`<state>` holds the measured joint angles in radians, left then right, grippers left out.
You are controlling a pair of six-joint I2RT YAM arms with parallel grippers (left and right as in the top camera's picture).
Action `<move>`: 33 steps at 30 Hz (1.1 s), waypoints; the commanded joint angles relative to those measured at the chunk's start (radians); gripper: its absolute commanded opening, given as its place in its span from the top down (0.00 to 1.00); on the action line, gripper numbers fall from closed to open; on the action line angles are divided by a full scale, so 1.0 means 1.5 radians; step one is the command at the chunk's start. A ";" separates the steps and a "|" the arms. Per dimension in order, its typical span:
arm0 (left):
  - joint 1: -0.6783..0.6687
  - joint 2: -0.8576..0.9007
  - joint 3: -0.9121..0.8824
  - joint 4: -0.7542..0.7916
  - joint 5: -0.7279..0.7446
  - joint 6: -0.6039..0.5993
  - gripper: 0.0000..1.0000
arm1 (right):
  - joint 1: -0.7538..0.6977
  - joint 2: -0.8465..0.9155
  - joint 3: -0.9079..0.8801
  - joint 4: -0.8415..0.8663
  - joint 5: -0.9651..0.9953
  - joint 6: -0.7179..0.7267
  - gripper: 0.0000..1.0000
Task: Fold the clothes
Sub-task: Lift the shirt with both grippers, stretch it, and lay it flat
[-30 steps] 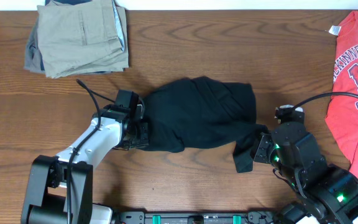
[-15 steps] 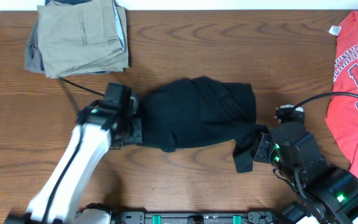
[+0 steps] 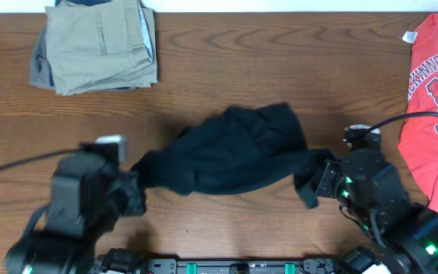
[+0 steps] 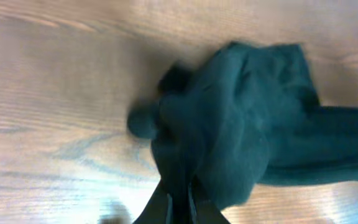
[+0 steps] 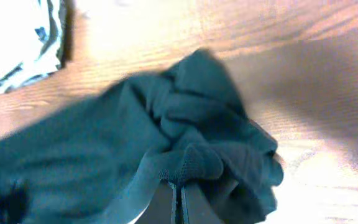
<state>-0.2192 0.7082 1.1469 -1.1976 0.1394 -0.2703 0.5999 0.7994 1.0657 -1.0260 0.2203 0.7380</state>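
Note:
The clothes point(image 3: 230, 148), a black T-shirt, hang bunched between my two grippers over the middle of the table. My left gripper point(image 3: 137, 183) is shut on the shirt's left end; the left wrist view shows the dark fabric point(image 4: 229, 124) pinched between the jaws point(image 4: 179, 202). At the right, my right gripper point(image 3: 318, 176) is shut on the other end, and a short flap dangles below it. Crumpled cloth point(image 5: 185, 143) bulges over the closed jaws point(image 5: 178, 190) in the right wrist view. No logo or label shows.
Folded khaki trousers point(image 3: 97, 46) lie at the back left corner. A red T-shirt with white lettering point(image 3: 432, 99) is spread along the right edge. Bare wood table point(image 3: 226, 68) lies behind the black shirt.
My left arm has pulled back toward the front left and risen, dragging the shirt's left end with it. The shirt has stretched and lifted; the right gripper moved slightly.

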 commanded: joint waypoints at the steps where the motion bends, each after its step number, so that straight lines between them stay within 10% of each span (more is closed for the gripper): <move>1: -0.001 -0.026 0.076 -0.039 -0.032 -0.031 0.94 | 0.005 -0.010 0.050 -0.015 0.026 -0.004 0.99; 33: 0.000 -0.017 0.520 -0.141 -0.160 -0.097 0.94 | 0.005 -0.015 0.353 -0.191 0.243 -0.002 0.99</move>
<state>-0.2192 0.6647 1.9190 -1.4139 -0.0109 -0.3794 0.5999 0.7792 1.5589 -1.3155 0.5045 0.7380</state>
